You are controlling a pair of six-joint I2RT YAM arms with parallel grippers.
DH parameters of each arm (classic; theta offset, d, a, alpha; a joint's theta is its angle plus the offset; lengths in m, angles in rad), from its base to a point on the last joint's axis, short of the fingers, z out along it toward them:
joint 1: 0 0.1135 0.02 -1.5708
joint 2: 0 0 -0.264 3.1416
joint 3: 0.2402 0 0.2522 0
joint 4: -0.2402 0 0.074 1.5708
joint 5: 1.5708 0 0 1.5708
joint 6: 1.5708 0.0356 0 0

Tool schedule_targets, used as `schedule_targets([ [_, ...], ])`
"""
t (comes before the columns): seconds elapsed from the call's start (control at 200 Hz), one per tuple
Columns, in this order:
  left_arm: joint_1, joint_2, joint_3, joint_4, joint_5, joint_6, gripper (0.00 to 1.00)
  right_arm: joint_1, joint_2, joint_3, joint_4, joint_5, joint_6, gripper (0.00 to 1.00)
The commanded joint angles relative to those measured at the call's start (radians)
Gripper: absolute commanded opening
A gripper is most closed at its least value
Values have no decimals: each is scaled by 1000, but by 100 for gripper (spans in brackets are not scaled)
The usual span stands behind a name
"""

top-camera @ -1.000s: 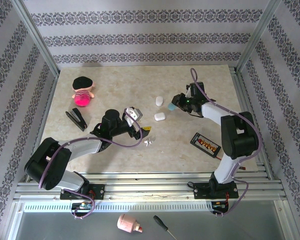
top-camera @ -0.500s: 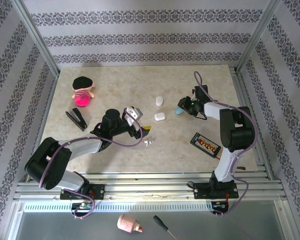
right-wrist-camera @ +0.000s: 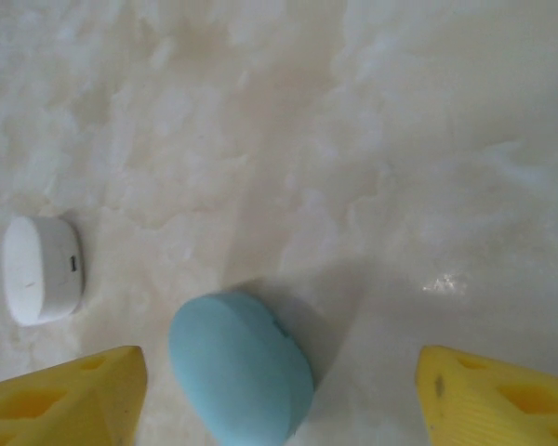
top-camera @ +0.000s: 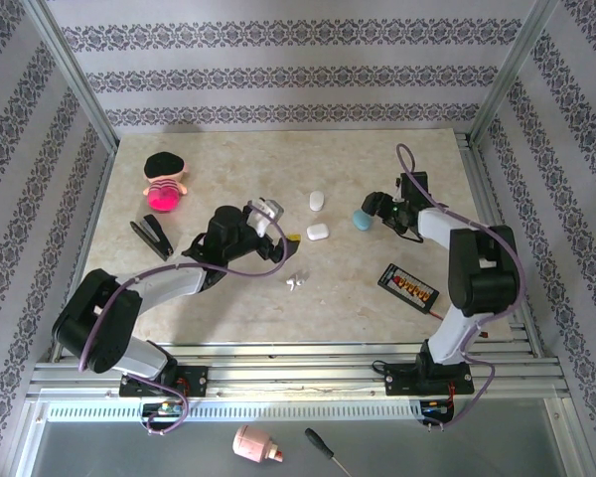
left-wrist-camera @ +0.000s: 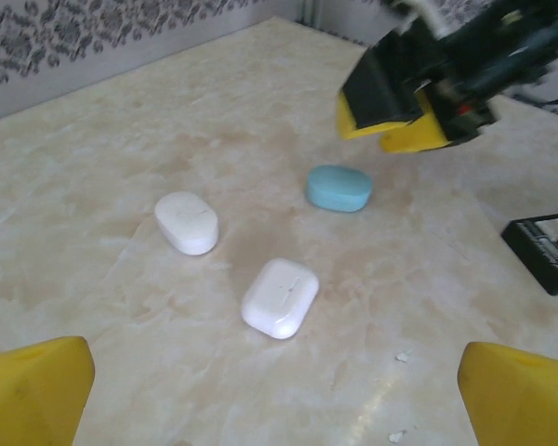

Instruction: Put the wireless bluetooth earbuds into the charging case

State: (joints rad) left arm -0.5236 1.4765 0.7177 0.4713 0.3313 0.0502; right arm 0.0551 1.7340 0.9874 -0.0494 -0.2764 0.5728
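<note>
The earbuds (top-camera: pixel 294 282) lie loose on the pale stone-look table (top-camera: pixel 209 298), a tiny white cluster near the front middle. They are outside every case and too small to count. The left claw (left-wrist-camera: pixel 279 400) hangs just beyond them with its yellow tips spread wide and nothing between them. Farther out, two white cases (top-camera: pixel 318 232) sit shut, near each other but apart, one behind the other. To their right lies a teal case (right-wrist-camera: pixel 240 367), also shut, flat on the table. The right claw (right-wrist-camera: pixel 279 400) hovers low over it, its jaws spread to either side of the case, and neither tip touches it. Off to the right a flat black box (top-camera: pixel 409 285) rests near that arm. At the far left sit a pink doll (top-camera: pixel 164 181) and a black stapler (top-camera: pixel 151 237).
</note>
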Motion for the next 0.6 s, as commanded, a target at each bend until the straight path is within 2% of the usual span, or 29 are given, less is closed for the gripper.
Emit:
schedule_targets([
  [0.0,4,53,96,-186,-78,-49,99,15,-90,-39,-4,17,-64,81],
  [0.125,5,131,201,-297,-98,-44,99,46,-141,-61,-23,37,-86,83],
  [0.26,2,246,353,-421,-46,40,99,51,-174,-100,-5,14,-64,83],
  [0.385,-12,368,537,-623,-14,124,100,52,-194,-124,-14,17,-81,83],
  [0.595,-84,574,857,-979,-90,273,100,42,-231,-170,-22,28,-94,83],
])
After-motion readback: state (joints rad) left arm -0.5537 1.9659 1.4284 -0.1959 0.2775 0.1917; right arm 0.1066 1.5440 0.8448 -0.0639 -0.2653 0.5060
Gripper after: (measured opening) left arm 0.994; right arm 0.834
